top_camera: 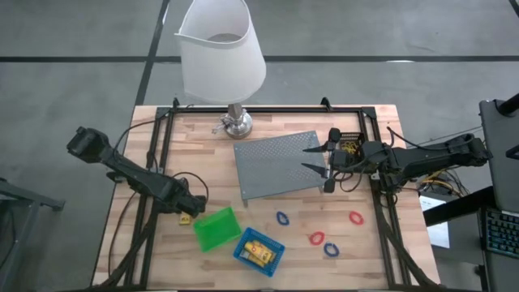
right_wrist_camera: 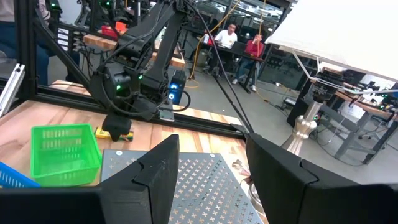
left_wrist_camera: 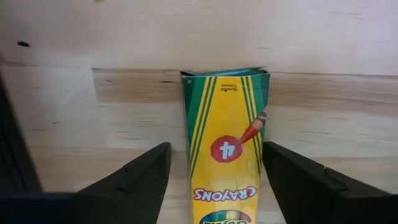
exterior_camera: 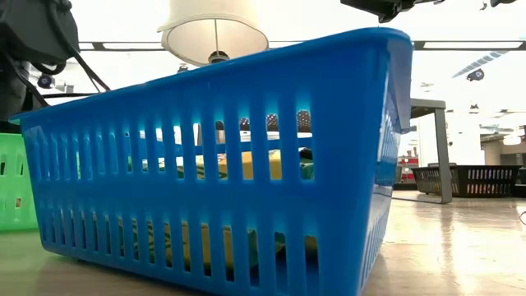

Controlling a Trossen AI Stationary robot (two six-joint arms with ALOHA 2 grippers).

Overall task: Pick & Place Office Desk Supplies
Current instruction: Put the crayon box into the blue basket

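Observation:
A small yellow-and-green crayon box (left_wrist_camera: pixel 225 143) lies flat on the wooden table beside the green bin (top_camera: pixel 215 229). My left gripper (left_wrist_camera: pixel 217 149) is open and low over it, one finger on each side and a gap showing only at the left one; it also shows in the high view (top_camera: pixel 188 212). The blue bin (top_camera: pixel 259 250) holds more yellow boxes. Red and blue loops (top_camera: pixel 316 238) lie scattered on the table. My right gripper (top_camera: pixel 312 160) hangs open above the right edge of the grey mesh tray (top_camera: pixel 280 166). A black bin (top_camera: pixel 349 146) holds yellow rubber bands.
The white-shaded lamp (top_camera: pixel 223 49) stands at the far edge, its metal base (top_camera: pixel 235 123) just beyond the tray. A dark frame rail (top_camera: pixel 154 162) runs along the table's left side, close to my left arm. People sit at desks in the room beyond (right_wrist_camera: pixel 227 34).

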